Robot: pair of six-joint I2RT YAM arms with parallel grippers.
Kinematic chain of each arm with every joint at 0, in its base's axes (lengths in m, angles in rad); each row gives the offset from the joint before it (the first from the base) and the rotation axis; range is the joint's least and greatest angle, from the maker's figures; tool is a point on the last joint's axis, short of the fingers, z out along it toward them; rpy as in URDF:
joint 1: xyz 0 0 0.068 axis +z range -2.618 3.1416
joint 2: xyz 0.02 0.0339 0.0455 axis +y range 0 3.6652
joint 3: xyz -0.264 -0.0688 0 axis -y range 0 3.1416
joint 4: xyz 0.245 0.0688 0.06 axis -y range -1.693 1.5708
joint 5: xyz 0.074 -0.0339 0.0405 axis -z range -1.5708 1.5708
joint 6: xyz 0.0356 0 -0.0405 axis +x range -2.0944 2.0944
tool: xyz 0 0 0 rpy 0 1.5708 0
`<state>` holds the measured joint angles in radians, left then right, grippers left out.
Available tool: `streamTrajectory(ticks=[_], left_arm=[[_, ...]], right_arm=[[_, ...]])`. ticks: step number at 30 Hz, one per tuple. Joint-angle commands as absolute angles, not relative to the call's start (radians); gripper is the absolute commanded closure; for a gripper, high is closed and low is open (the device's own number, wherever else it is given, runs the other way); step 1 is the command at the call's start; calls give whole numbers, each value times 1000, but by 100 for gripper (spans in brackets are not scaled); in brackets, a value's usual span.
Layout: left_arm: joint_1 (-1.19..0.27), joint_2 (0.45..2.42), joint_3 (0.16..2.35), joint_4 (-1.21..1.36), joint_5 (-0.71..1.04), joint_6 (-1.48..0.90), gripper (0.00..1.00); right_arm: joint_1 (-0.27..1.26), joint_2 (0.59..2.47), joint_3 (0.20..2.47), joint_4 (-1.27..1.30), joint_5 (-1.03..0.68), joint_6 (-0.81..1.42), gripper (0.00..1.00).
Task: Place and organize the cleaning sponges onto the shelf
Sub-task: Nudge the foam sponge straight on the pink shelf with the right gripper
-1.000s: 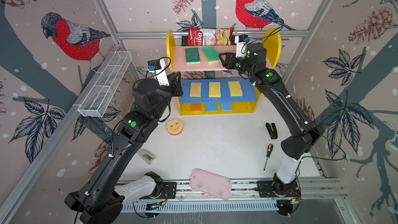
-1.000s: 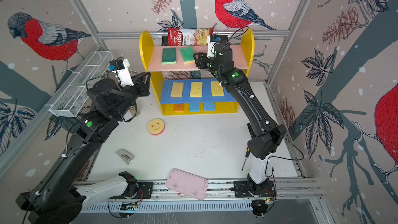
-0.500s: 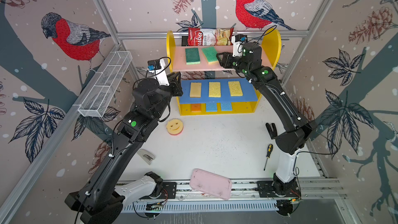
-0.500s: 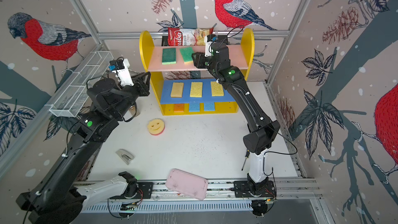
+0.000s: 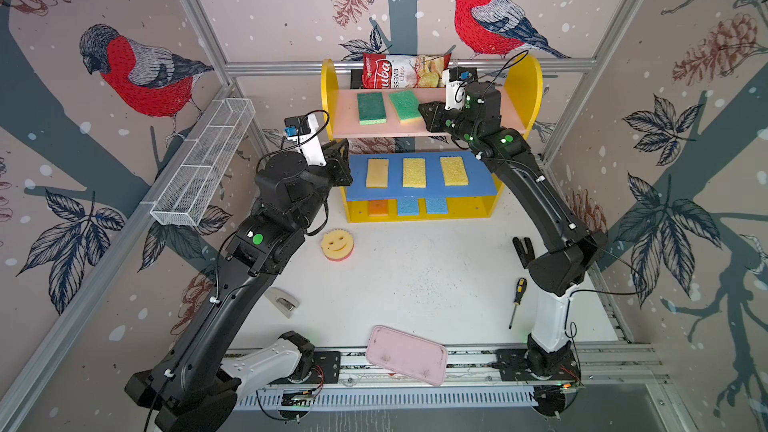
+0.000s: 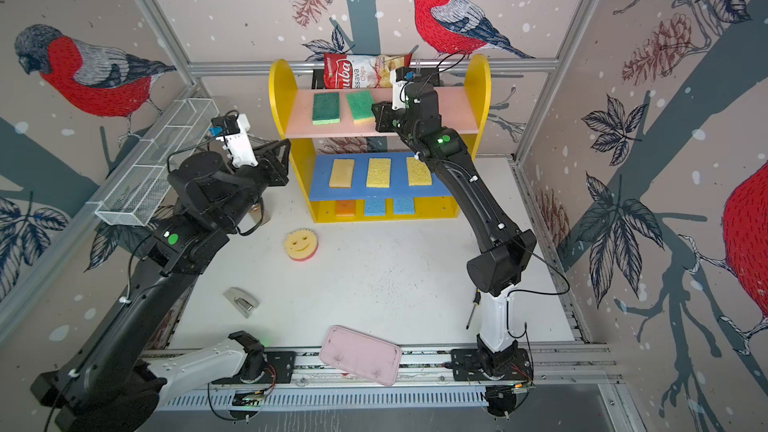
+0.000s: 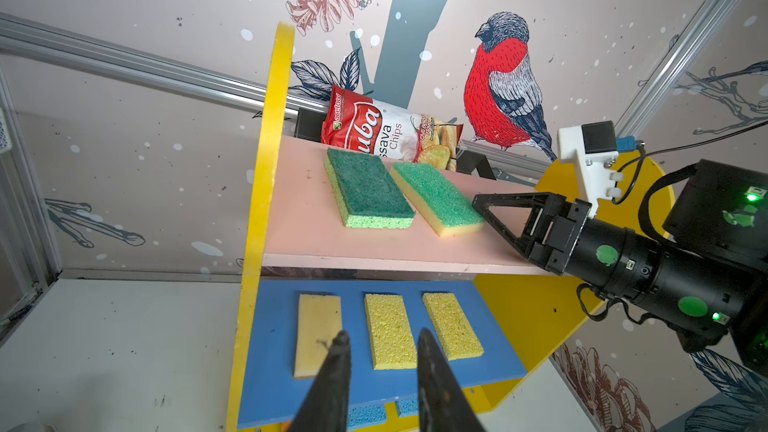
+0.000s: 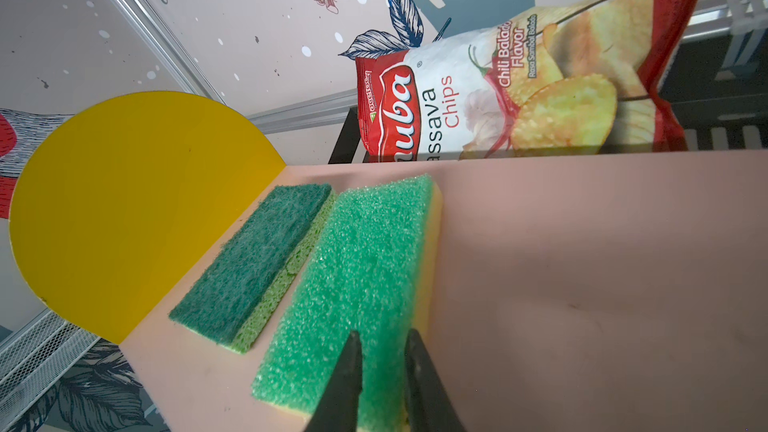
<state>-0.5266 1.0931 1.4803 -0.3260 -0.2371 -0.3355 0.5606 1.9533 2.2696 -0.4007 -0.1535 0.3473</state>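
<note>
On the pink top of the shelf point(image 5: 521, 85), in a top view, I see a coarse rectangular light green sponge point(image 5: 406, 105); a round smiley sponge point(image 5: 337, 245) lies before the shelf. Left wrist: left pincer point(image 7: 380, 336) narrowly parted, empty. Right wrist: right pincer point(image 8: 382, 336) narrow over that light green sponge; whether it grips, I cannot tell.

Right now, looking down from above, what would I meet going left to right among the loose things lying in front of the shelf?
In a top view: stapler → smiley-face sponge → pink tray → screwdriver.
</note>
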Motion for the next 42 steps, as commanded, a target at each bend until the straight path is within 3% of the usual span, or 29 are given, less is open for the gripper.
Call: streamTrajectory(ticks=[1, 9, 25, 31, 42], left_arm=[[-523, 1092, 1480, -308, -233, -328, 72], [-522, 1089, 1476, -308, -232, -332, 72], [-516, 1095, 1471, -307, -228, -337, 71], [-515, 1095, 1462, -302, -231, -336, 70], [-508, 1103, 1468, -299, -221, -336, 70]], right_arm=[[566, 1946, 2259, -443, -169, 376, 84], [578, 1894, 2201, -415, -140, 373, 90], [579, 1871, 2177, -404, -107, 367, 91], [575, 1867, 2169, -392, -101, 367, 73], [561, 1859, 2215, -385, -120, 381, 65]])
